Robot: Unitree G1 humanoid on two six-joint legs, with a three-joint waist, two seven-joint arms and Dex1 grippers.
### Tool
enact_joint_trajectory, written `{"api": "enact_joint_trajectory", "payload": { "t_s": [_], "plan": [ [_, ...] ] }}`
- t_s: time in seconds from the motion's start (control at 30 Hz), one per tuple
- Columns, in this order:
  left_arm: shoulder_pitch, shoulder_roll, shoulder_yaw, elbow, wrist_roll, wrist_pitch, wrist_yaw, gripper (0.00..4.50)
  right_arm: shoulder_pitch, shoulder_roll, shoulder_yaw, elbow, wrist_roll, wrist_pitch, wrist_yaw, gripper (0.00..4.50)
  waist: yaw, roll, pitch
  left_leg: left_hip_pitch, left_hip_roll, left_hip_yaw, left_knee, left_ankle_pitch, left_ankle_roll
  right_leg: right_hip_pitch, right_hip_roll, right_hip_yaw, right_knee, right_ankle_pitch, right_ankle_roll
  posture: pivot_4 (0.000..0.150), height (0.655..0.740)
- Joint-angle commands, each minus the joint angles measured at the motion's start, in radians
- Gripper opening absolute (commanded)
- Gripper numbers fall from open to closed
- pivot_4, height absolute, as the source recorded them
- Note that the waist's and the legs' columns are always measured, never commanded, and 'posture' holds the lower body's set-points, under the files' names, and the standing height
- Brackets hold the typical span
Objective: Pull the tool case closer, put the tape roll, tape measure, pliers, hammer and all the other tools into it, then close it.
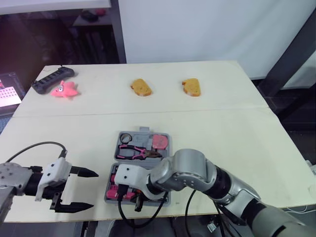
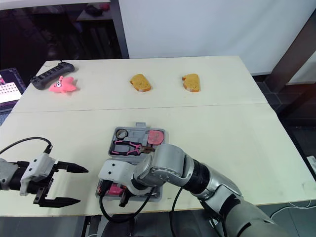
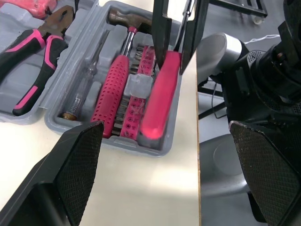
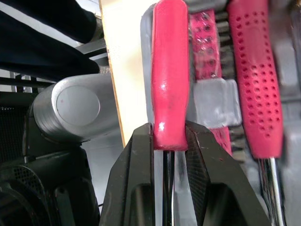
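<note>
Tool case (image 1: 144, 130) lies open and grey at the near edge of the desk (image 1: 222, 128), holding pink-handled pliers (image 1: 134, 152) and a red tape measure (image 1: 159, 141). The right arm covers its near half in the head views. The left wrist view shows a hammer (image 3: 115, 77) with a dotted pink grip there. The right gripper (image 4: 169, 134) has its jaws clamped on a red-handled screwdriver (image 4: 169, 80) in the case's outermost slot. The left gripper (image 1: 94, 189) hangs beside the case, jaws spread wide.

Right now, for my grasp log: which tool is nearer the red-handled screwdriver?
Right. The right tool is shut on the red-handled screwdriver in the tool case; the left tool hangs open left of the case, apart.
</note>
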Motion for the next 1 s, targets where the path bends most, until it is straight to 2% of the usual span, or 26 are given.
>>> {"api": "enact_joint_trajectory", "payload": {
  "t_s": [0.03,0.37,0.67,1.0],
  "plan": [
    [0.017,-0.001,0.018,-0.034,-0.008,-0.011,0.002,4.50,-0.024,0.015,0.018,-0.010,0.018,0.007,-0.012,0.39,0.001,0.000,0.000,0.000,0.000,0.000,0.000,0.000,0.000,0.000,0.000,0.000,0.000,0.000,0.000,0.150,0.7400],
    [0.073,-0.009,0.039,-0.080,-0.013,-0.017,0.026,4.50,-0.046,-0.006,0.086,0.016,0.010,0.007,-0.015,0.39,0.000,0.000,0.000,0.000,0.000,0.000,0.000,0.000,0.000,0.000,0.000,0.000,0.000,0.000,0.000,0.150,0.7400],
    [0.077,-0.012,0.037,-0.089,-0.017,-0.005,0.050,4.50,-0.069,0.076,0.072,0.108,-0.064,0.007,0.009,0.39,-0.004,0.000,0.000,0.000,0.000,0.000,0.000,0.000,0.000,0.000,0.001,0.000,0.000,0.000,0.000,0.150,0.7400],
    [0.075,-0.008,0.039,-0.091,-0.020,0.009,0.059,4.50,-0.029,0.091,0.083,0.092,-0.121,0.006,0.033,0.39,-0.014,0.000,0.000,0.000,0.000,-0.001,0.000,0.000,0.000,0.000,0.001,0.000,0.001,0.000,0.000,0.150,0.7400]
  ]
}}
